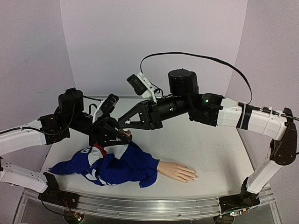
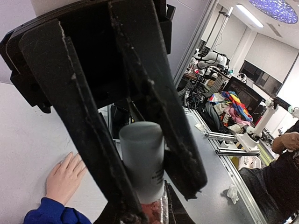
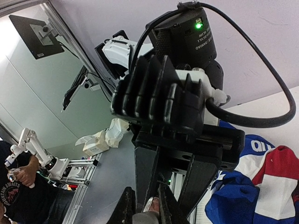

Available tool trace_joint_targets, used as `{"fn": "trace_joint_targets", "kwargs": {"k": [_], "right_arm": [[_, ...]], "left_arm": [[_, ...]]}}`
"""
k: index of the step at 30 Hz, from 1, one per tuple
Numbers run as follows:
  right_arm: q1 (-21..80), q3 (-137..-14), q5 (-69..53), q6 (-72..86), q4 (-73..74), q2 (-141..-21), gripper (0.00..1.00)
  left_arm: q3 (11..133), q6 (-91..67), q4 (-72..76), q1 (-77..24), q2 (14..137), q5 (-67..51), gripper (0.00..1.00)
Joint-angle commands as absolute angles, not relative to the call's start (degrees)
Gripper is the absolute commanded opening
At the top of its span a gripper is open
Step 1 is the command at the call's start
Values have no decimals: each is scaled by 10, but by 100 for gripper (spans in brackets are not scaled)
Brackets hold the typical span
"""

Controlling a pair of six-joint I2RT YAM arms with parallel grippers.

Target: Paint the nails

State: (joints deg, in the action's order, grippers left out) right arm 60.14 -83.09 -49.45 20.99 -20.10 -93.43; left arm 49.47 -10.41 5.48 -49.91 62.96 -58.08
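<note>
L jaws are clamped on the polish bottle (image 2: 142,158), held above the counter (image 1: 210,149). R jaws meet them tip to tip, closed on the same bottle's end. You will find the nails (image 1: 195,176) on the mannequin hand (image 1: 176,171), flat on the counter right of the blue sleeve (image 1: 135,168), well apart from both jaws.

Right pincer (image 3: 146,205) around grey cap (image 3: 145,219)

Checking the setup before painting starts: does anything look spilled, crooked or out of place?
Nothing spilled or broken. The one untidy thing is the blue sleeve, bunched in a heap at the wrist of the mannequin hand, which lies flat on the table. The grey-capped bottle sits clamped in the left end effector.
</note>
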Motion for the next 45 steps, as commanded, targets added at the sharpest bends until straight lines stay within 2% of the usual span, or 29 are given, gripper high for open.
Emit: {"fn": "trace_joint_targets", "kwargs": {"k": [1, 6, 10, 13, 15, 19, 23, 29, 37, 41, 45], "right_arm": [[609, -831, -500, 222, -229, -929, 0], [623, -799, -392, 221, -224, -924, 0], [639, -776, -203, 255, -208, -934, 0], [650, -769, -33, 341, -203, -961, 0], [664, -804, 101, 411, -133, -997, 0], [698, -865, 234, 475, -84, -1047, 0], [704, -879, 248, 488, -76, -1049, 0], [699, -844, 219, 412, -107, -993, 1], [672, -832, 80, 310, -109, -929, 45], [649, -822, -34, 257, -121, -906, 71], [609, -797, -205, 241, -168, -889, 74]], "left_arm": [[531, -85, 83, -497, 618, -503, 0], [538, -47, 82, -496, 610, -256, 0], [574, -24, 91, -496, 643, -30, 0], [599, -1, 153, -496, 695, 49, 0], [607, 24, 217, -496, 735, 86, 0], [617, 36, 322, -497, 815, 125, 0], [609, 14, 343, -497, 840, 111, 0], [520, -56, 326, -497, 788, 49, 0], [488, -92, 132, -497, 674, -50, 0], [487, -83, 71, -494, 627, -137, 0], [489, -80, 58, -492, 600, -300, 0]]}}
